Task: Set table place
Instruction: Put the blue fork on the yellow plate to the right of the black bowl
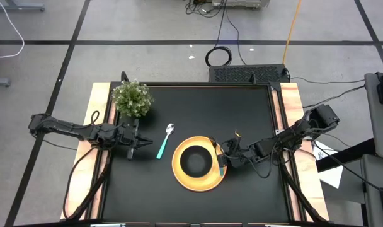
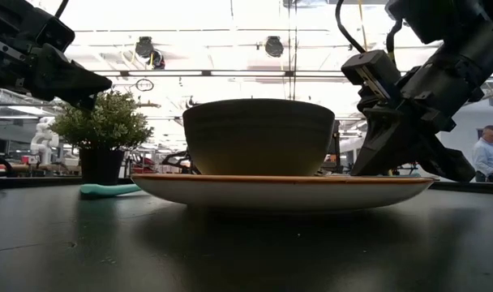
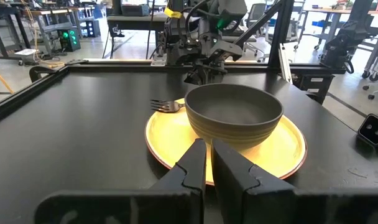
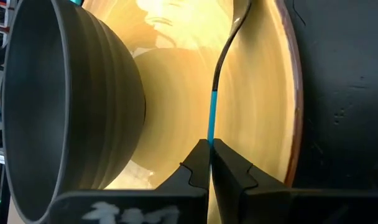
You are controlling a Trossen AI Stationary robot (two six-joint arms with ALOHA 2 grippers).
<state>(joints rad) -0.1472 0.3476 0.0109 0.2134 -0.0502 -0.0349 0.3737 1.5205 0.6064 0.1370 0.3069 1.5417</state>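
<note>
A round yellow plate (image 1: 211,181) lies on the black table (image 1: 254,113) with a black bowl (image 1: 195,159) standing in its middle. My right gripper (image 1: 224,159) is over the plate's right part, shut on a teal-handled fork (image 4: 221,56). The fork's tines (image 3: 167,106) show beside the bowl at the plate's far rim. A teal-handled spoon (image 1: 164,141) lies flat on the table left of the plate. My left gripper (image 1: 133,142) is shut and empty, left of the spoon and low over the table. My right gripper pinches the fork's teal handle (image 4: 211,127) between its two fingertips. The fingers come from the table's right, slanting down. The fork runs on ahead of them over the plate's right part, beside the bowl. Whether the tines rest on the plate, I cannot tell.
A small green potted plant (image 1: 132,98) stands at the table's far left, just behind my left gripper. Wooden strips (image 1: 102,101) edge the short sides. There is bare black table top (image 1: 254,113) beyond the plate and to its near side.
</note>
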